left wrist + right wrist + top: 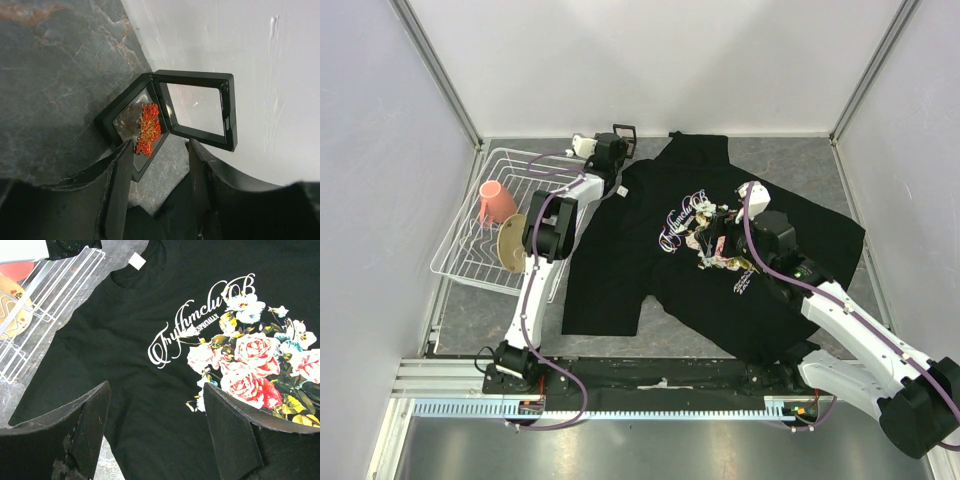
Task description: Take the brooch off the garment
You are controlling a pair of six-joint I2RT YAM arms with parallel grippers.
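Past the wide left claw (160, 145), only its wrist camera shows the brooch (148, 129); right claw (156, 387) wide over garment (100, 340).

My left gripper (160, 150), fingers spread, has the open black case (196, 78) just ahead, and its raised lid sits close to the back wall (270, 60), so I have little room beyond. The wire rack (520, 153) crowds that arm's left. The garment (125, 340) lies flat, giving my open right gripper (155, 405) free passage above.
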